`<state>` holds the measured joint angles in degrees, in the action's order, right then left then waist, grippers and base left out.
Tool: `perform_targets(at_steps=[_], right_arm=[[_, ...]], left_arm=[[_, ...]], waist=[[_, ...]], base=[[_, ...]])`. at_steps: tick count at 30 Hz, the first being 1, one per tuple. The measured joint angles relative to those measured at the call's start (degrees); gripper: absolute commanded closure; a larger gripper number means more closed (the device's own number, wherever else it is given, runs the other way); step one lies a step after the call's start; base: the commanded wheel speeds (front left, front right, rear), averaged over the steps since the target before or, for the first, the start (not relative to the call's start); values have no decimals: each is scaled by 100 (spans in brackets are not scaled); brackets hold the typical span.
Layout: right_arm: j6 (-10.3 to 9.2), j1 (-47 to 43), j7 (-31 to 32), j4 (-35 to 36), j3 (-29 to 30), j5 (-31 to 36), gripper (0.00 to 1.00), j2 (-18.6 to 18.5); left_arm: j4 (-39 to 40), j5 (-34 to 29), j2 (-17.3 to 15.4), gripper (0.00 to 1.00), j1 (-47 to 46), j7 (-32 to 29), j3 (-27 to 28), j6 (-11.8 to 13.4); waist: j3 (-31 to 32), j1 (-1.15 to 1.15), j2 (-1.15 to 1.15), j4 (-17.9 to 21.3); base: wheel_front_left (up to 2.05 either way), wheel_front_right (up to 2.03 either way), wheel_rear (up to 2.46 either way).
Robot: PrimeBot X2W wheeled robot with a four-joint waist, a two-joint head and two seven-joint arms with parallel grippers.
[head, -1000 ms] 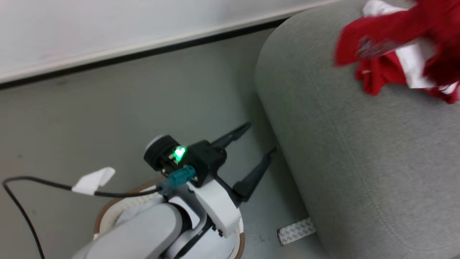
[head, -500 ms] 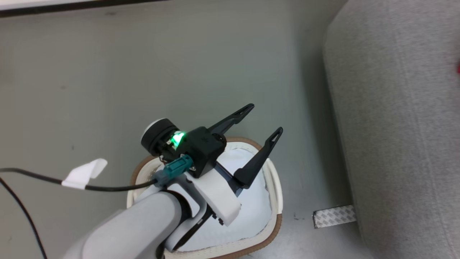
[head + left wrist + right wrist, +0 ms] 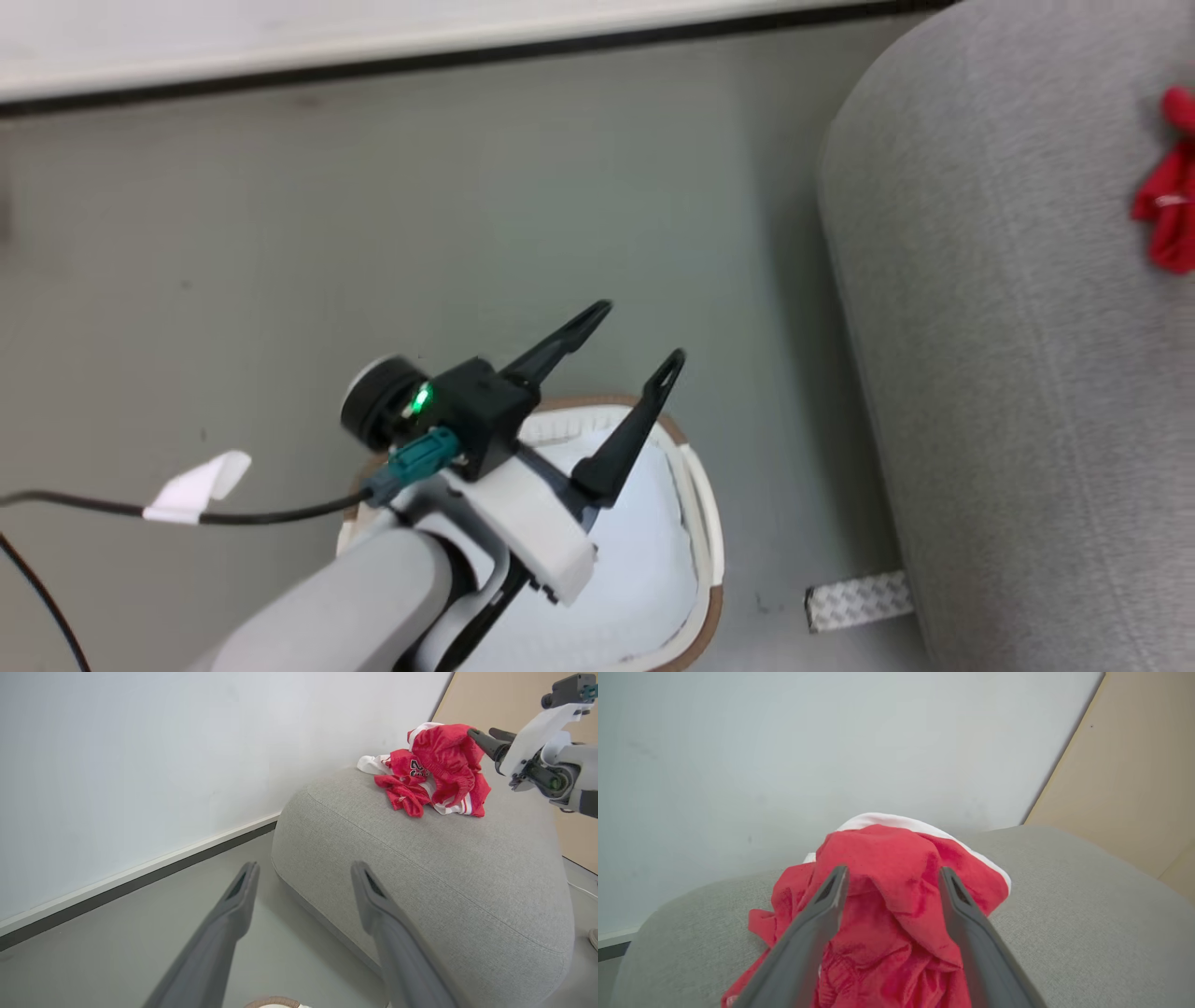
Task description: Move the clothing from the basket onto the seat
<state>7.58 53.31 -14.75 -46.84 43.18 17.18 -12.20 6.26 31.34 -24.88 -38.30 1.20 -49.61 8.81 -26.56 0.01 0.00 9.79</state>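
You have the seat (image 3: 1008, 373) running down the right side of the head view, grey and broad. The clothing (image 3: 434, 770) lies on its far end by the wall, a red heap with white trim and a white piece under it, all of it resting on the upholstery. What has changed in the last second is mostly your viewpoint. The head camera has swung off the blurred red cloth on the seat and down toward the basket (image 3: 707, 532), so treat that shift as the camera's and not the things'. The basket stands on the floor just beside the seat, now with most of its rim in sight. Its inside reads plain white, and you cannot tell whether that is a last white cloth or bare plastic. The right gripper (image 3: 893, 871) is at the heap with its fingers spread wide. Red cloth shows between and behind them but nothing is pinched, so judge that load as delivered. The left gripper (image 3: 639, 331) hangs over the basket's far rim, fingers as wide apart as a second ago and holding nothing. It is placed to reach in, so check the basket's contents first. A patterned tape strip (image 3: 859, 600) lies on the floor by the seat's foot.
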Motion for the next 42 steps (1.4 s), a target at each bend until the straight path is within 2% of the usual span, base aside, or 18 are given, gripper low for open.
perform_targets(at_steps=[3,10,14,19,24,28,31,37,42], right_arm=[[0,-391,-22,327,-541,-307,0,116],[0,-1949,-40,1969,-1849,-1267,0,460],[0,-2850,-43,2627,-2682,-1599,0,426],[0,-3899,-42,3257,-3221,-1826,0,556],[0,-4803,-38,3723,-3492,-2231,0,742],[0,-5364,-40,3998,-3694,-2238,0,858],[0,-5692,-40,4124,-3788,-2234,0,889],[0,-6180,-40,4120,-3922,-2022,0,922],[0,-6300,-41,4011,-4029,-2101,0,928]], left_arm=[[-88,138,-8,0,255,140,67,104],[-327,288,-54,0,918,552,238,498],[-590,354,-99,0,1355,867,359,756],[-978,627,-87,0,1946,1159,611,947],[-1212,709,-101,0,2563,1347,910,1114],[-1288,721,-119,0,3131,1379,1328,1213],[-1160,499,-78,0,3509,1390,1813,1168],[-1168,-69,165,0,4253,1393,2520,845],[-1180,-522,477,0,4579,1392,2999,521]], waist=[[287,0,0,62],[1109,-2,0,95],[1617,-2,0,19],[2209,-3,0,-173],[2653,-3,0,-450],[2896,-3,0,-639],[3024,-3,0,-740],[3212,-2,0,-820],[3274,-2,0,-819]], base=[[0,0,0],[0,0,0],[0,0,0],[0,0,0],[0,0,0],[0,0,0],[0,0,0],[0,0,0],[0,0,0]])
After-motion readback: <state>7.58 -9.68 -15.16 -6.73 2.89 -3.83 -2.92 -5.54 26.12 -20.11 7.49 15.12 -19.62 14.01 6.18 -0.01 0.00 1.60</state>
